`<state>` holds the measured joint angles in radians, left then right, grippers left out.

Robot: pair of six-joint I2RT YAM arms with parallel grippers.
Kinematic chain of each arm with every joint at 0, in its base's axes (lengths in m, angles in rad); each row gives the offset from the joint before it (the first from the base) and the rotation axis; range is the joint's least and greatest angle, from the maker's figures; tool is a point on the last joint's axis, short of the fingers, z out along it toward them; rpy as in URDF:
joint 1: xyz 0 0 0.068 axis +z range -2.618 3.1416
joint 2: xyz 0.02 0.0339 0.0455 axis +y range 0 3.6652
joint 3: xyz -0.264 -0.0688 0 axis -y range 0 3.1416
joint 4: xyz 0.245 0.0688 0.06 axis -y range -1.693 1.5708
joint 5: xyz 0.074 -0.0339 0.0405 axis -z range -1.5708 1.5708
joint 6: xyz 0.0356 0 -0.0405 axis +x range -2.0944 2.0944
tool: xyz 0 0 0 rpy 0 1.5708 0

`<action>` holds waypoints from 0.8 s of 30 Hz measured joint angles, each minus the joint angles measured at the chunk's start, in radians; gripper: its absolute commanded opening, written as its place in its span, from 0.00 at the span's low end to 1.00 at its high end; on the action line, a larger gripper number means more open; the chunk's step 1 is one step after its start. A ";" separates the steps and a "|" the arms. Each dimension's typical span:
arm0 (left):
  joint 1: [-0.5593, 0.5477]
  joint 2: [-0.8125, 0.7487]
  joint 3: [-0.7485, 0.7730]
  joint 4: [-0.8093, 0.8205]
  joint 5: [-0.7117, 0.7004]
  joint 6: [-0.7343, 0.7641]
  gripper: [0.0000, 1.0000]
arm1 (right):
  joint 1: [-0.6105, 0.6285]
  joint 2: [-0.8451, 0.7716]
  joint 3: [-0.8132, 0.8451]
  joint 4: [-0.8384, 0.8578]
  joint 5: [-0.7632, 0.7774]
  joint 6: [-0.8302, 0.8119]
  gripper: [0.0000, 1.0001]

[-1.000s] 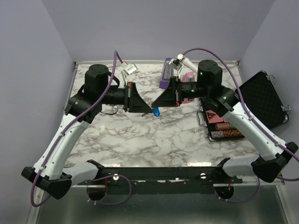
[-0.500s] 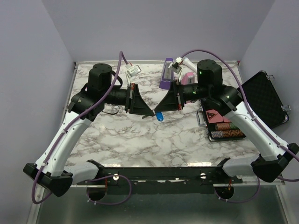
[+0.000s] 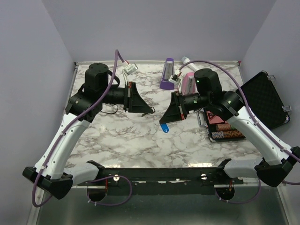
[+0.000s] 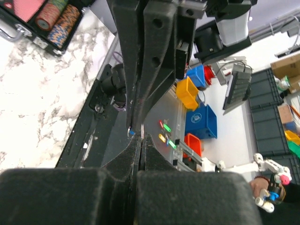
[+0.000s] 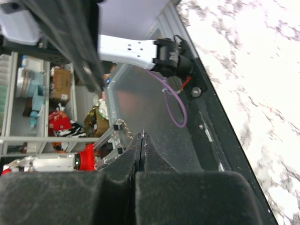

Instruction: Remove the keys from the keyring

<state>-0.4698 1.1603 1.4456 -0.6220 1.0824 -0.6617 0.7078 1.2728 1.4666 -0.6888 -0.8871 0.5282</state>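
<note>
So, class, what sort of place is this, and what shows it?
Likely a robotics lab: left arm and right arm bolted to a marble-patterned table, coloured storage bins and cluttered shelves beyond.

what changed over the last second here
The right gripper drew back from the left gripper, toward the near right, taking the blue key along at its tip. The two tips met before and now stand apart. The left gripper barely shifted. Both stayed shut, and the purple metronome and chip tray did not move.

marble table (image 3: pixel 140 140) with purple metronome (image 3: pixel 167 75), pink metronome (image 3: pixel 188 83), chip case (image 3: pixel 202 120)
</note>
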 measured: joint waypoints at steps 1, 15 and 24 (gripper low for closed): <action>0.005 -0.005 0.000 0.000 -0.010 0.000 0.00 | 0.000 -0.005 -0.010 -0.009 0.021 -0.001 0.01; 0.043 -0.046 0.003 -0.152 -0.373 0.050 0.00 | 0.000 -0.050 -0.144 -0.056 0.461 0.059 0.01; 0.067 -0.106 -0.058 -0.239 -0.534 0.052 0.00 | 0.000 0.066 -0.159 -0.047 0.634 0.092 0.00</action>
<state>-0.4026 1.0546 1.3876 -0.8608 0.5480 -0.6094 0.7078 1.3384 1.3071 -0.7357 -0.2535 0.6201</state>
